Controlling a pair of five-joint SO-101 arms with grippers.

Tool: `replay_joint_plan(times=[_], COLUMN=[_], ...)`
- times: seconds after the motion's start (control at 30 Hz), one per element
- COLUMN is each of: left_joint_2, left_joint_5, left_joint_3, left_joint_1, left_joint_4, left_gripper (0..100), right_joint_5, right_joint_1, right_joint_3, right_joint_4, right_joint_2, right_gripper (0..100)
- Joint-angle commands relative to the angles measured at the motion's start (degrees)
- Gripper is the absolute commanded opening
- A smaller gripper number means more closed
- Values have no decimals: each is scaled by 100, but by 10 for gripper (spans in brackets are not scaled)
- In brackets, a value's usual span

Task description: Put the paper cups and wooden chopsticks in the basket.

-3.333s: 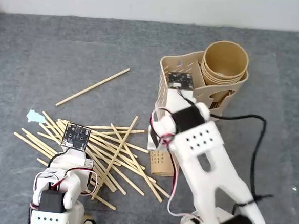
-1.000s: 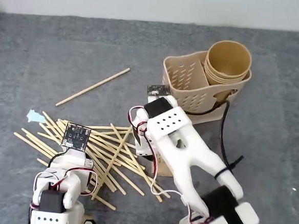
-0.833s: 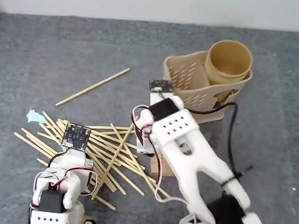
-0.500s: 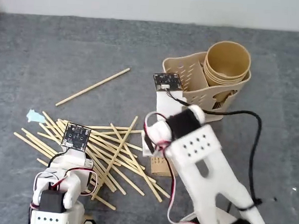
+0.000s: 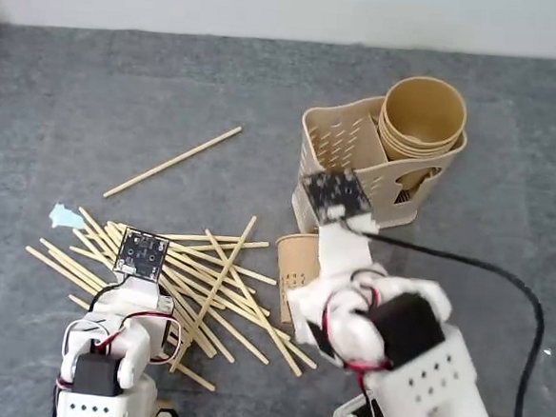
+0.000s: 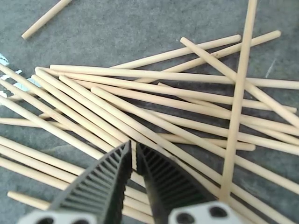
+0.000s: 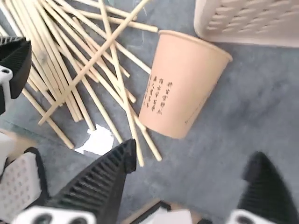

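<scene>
Right wrist view: right hand (image 7: 194, 154) spread wide, paper cup (image 7: 184, 88) lying toppled just ahead. Risk: closing may also pinch the chopsticks (image 7: 93, 60) lying against it, or the cup may roll clear.

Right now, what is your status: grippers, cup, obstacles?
Left gripper shut over chopsticks. Right gripper open above cup, lying on its side. Chopsticks close beside cup.
</scene>
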Motion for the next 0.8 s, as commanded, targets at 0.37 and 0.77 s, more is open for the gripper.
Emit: replay_joint_plan(times=[0.37,0.77], left_joint_2=[-88,-88], left_joint_5=[44,44], left_joint_3=[-101,-101], left_joint_1=[35,35], left_joint_4=[18,18], left_gripper=[14,14], right_joint_5=[-62,-325], right_joint_1=[-75,-75], right_joint_3=[1609,2198], right_joint_4=[-2325,-3196], right_joint_2=[497,1420], right_gripper=[411,412])
